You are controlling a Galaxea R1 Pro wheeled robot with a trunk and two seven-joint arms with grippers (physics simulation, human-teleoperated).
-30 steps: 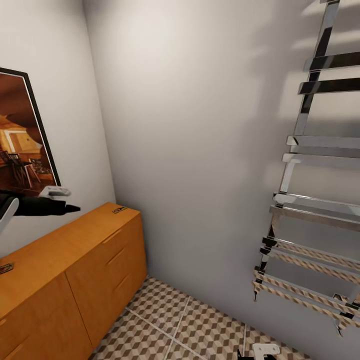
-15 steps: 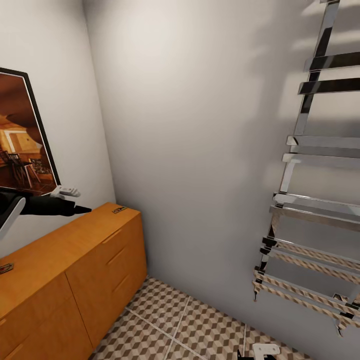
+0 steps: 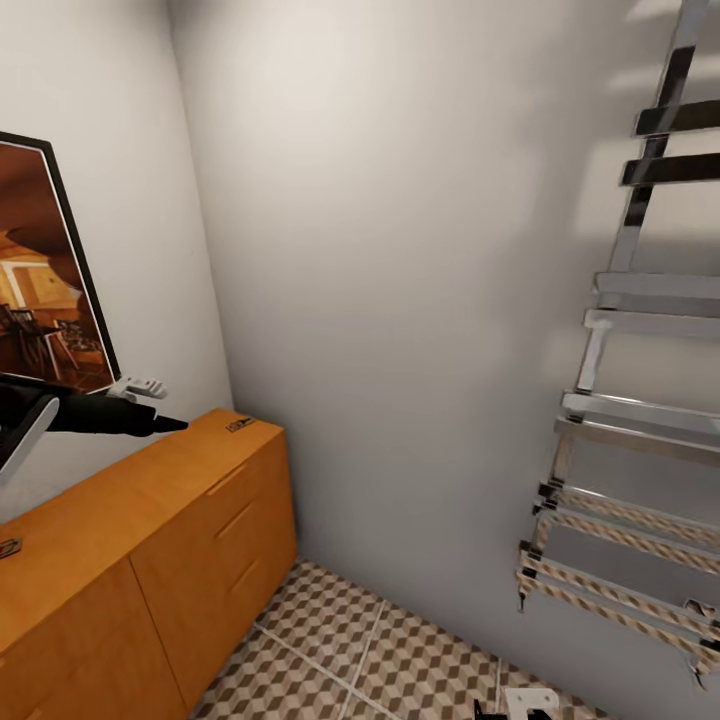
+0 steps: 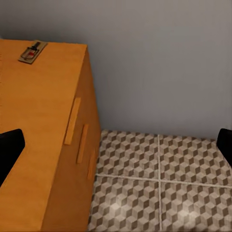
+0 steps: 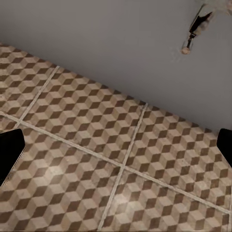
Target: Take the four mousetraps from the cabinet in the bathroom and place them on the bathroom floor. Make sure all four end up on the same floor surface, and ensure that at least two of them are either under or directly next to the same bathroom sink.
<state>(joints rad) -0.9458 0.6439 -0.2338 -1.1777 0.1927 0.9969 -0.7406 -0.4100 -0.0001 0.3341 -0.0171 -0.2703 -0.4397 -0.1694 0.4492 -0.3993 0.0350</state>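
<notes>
1. The walls (image 3: 400,250) are plain pale grey and meet in a corner behind the cabinet.
2. The bathroom floor (image 3: 400,660) has tiles with a brown, beige and white cube pattern and thin pale grout lines; it also shows in both wrist views (image 5: 116,159).
3. The cabinet (image 3: 150,560) is a low orange-brown sideboard with slim bar handles, standing against the left wall with its far end near the corner.
4. A chrome towel rail (image 3: 620,400) hangs on the right wall, its lower bars reflecting the floor pattern.
5. A dark-framed picture (image 3: 45,290) hangs above the cabinet.
6. The left end effector (image 3: 150,415) hovers above the cabinet top, pointing towards the far end; its fingers stand wide apart in the left wrist view.
7. The right end effector (image 5: 116,150) is also wide open, over bare tiles.
8. One mousetrap (image 3: 240,424) lies flat at the far corner of the cabinet top, ahead of the left end effector and apart from it (image 4: 33,51).
9. Another mousetrap (image 3: 9,547) lies at the near left of the top.
</notes>
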